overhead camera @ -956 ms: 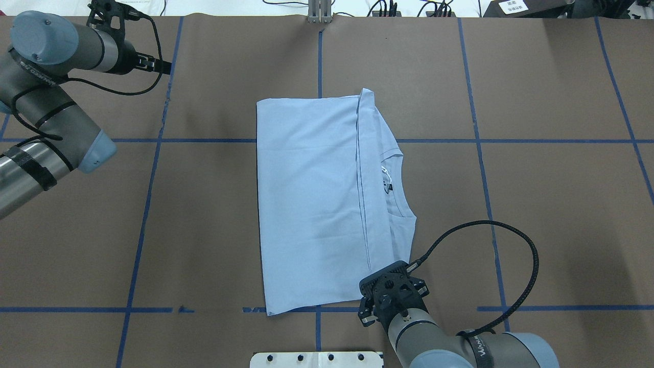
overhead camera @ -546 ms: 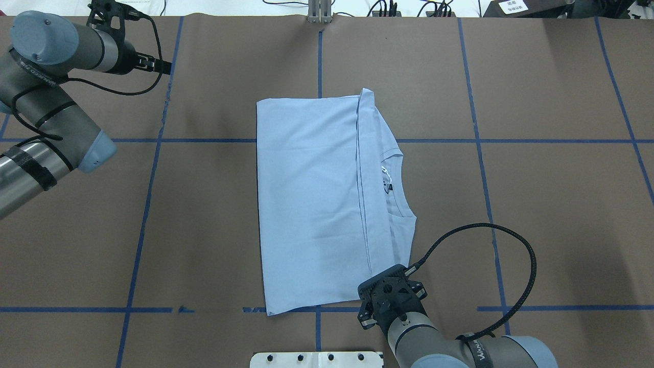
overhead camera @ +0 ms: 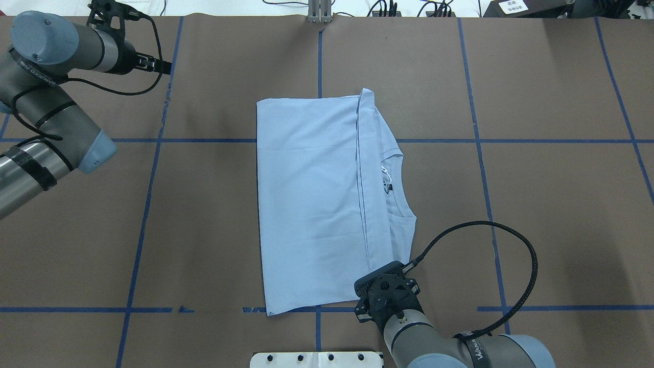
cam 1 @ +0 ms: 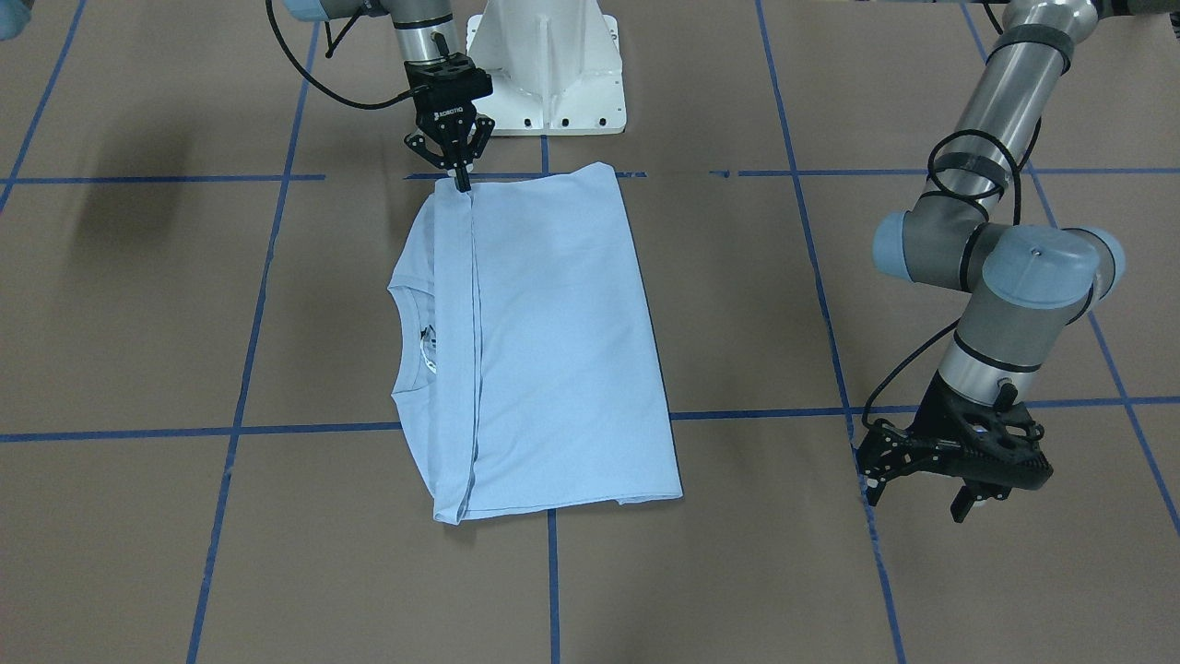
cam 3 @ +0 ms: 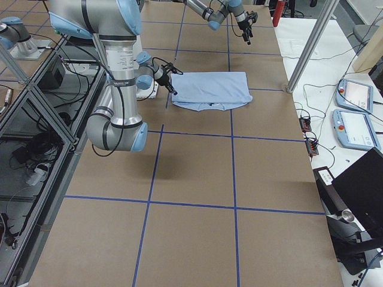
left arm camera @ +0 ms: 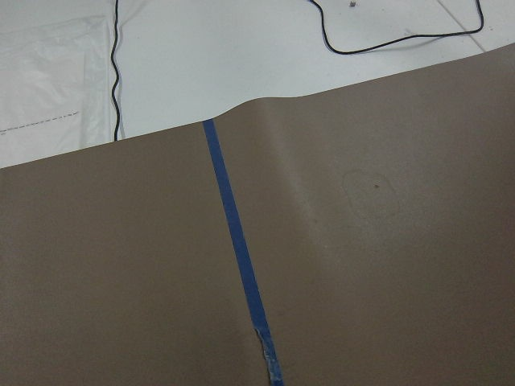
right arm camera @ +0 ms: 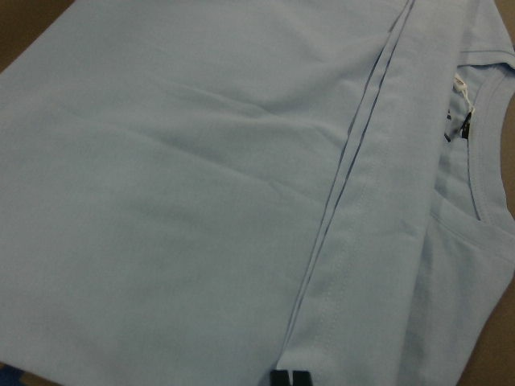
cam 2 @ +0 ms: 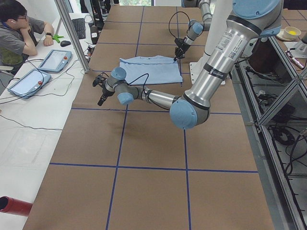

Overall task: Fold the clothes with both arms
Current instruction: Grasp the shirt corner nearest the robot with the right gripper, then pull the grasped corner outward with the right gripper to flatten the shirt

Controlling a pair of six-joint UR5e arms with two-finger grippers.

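The light blue T-shirt (overhead camera: 306, 204) lies folded into a tall rectangle at mid-table, its collar (overhead camera: 392, 189) with the dark label showing at its right edge. In the front-facing view the same shirt (cam 1: 553, 341) has its collar on the left. My right gripper (cam 1: 460, 182) points down at the shirt's near right corner, shut on the folded hem. The right wrist view shows its fingertips (right arm camera: 281, 378) pinched together on the hem seam. Far off by the table's far left edge, my left gripper (cam 1: 922, 489) hovers open and holds nothing.
Blue tape lines (overhead camera: 148, 204) divide the brown table cover into squares. The white pedestal base (cam 1: 544, 65) stands just in front of the shirt's near edge. A metal post (overhead camera: 319, 13) rises at the far edge. A person (cam 2: 14, 33) sits at a side desk with tablets.
My right gripper has shifted slightly leftward along the shirt's near edge. The shirt and the left arm have not moved.
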